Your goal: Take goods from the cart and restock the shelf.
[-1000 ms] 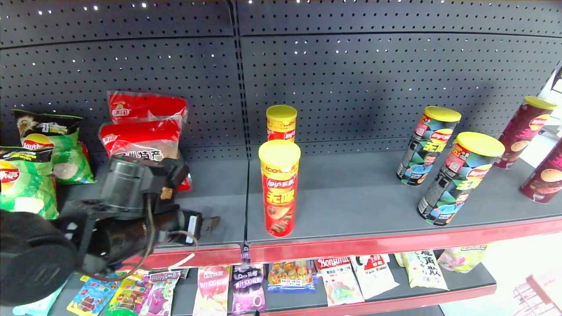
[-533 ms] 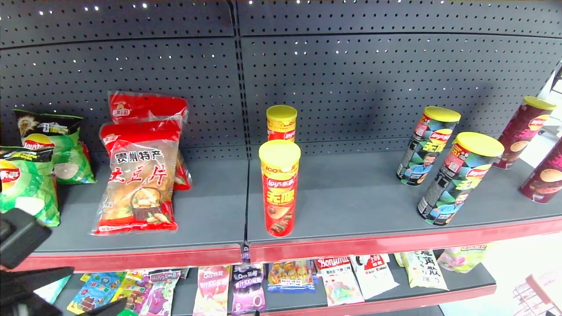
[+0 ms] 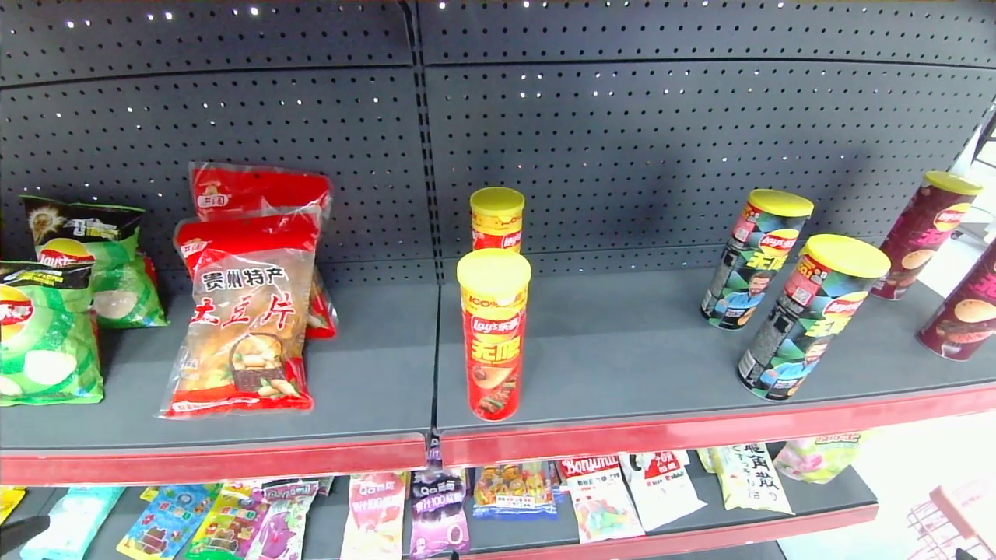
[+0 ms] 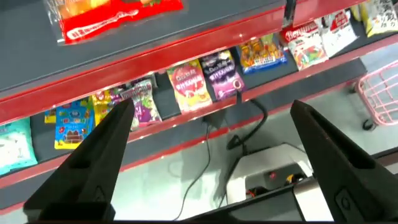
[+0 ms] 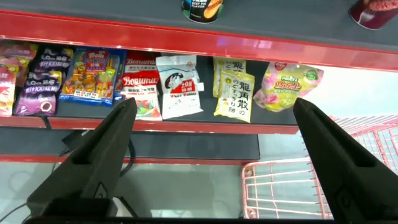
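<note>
On the upper shelf (image 3: pixel 622 350), left section, a red snack bag (image 3: pixel 245 311) stands propped near the front edge, with its top leaning back on a second red bag (image 3: pixel 257 190) behind it. Its front is a clear panel showing pale slices, with a red band at top and bottom, large red and white characters, and a basket picture low down. Two green chip bags (image 3: pixel 47 334) sit just to its left.

At centre, two yellow-lidded red canisters (image 3: pixel 494 334) stand upright, one behind the other. Dark patterned canisters (image 3: pixel 813 315) and maroon canisters (image 3: pixel 926 233) stand to the right. Small packets (image 3: pixel 513 490) line the lower shelf.

Left gripper (image 4: pixel 211 106): jaws spread wide, nothing between them, held below the upper shelf's red lip. Right gripper (image 5: pixel 214 102): jaws likewise spread wide and empty, facing the lower shelf, with the pink wire cart (image 5: pixel 280 163) beneath it.
</note>
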### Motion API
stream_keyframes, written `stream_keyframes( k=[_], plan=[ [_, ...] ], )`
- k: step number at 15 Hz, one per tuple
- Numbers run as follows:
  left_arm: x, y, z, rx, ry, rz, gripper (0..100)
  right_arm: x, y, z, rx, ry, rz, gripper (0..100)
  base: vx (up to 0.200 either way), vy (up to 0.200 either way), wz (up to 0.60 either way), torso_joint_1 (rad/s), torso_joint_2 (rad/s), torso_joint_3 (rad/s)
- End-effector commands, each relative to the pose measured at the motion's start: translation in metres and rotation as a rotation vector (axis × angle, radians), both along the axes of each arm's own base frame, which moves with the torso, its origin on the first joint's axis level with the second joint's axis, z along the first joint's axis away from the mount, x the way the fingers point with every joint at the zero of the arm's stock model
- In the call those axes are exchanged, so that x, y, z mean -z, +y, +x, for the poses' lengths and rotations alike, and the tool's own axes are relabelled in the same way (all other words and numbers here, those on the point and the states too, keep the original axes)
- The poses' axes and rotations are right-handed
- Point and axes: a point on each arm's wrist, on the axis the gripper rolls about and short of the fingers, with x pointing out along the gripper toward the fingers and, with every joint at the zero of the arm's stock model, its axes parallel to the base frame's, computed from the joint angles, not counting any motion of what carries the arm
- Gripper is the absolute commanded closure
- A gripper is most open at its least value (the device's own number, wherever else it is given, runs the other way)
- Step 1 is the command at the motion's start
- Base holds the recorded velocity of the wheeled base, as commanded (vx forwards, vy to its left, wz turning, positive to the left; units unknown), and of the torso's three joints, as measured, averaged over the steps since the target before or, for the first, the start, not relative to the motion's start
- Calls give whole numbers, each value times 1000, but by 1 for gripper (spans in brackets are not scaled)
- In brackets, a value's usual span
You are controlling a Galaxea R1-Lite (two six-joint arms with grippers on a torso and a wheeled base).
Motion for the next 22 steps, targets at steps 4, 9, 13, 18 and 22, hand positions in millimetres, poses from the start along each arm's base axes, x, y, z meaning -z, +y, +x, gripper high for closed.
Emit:
stream_keyframes(
  k=[4,9,13,18,22],
  plan=[
    [3,3,-7,2,-27,-5,0,0,0,0,0,2,-1,0,0,-200,0,4,1,5],
    [3,3,-7,1,-28,-4,0,2,0,0,0,7,-1,0,0,-200,0,5,2,2],
    [6,3,-8,5,-24,3,0,3,0,0,-2,12,-1,0,0,-200,0,5,0,4],
    [7,3,-8,5,-26,5,0,4,0,0,-2,12,-1,0,0,-200,0,1,0,1],
    [7,4,-10,9,-36,2,0,4,0,0,-2,9,0,0,0,-100,0,0,1,1]
  ],
)
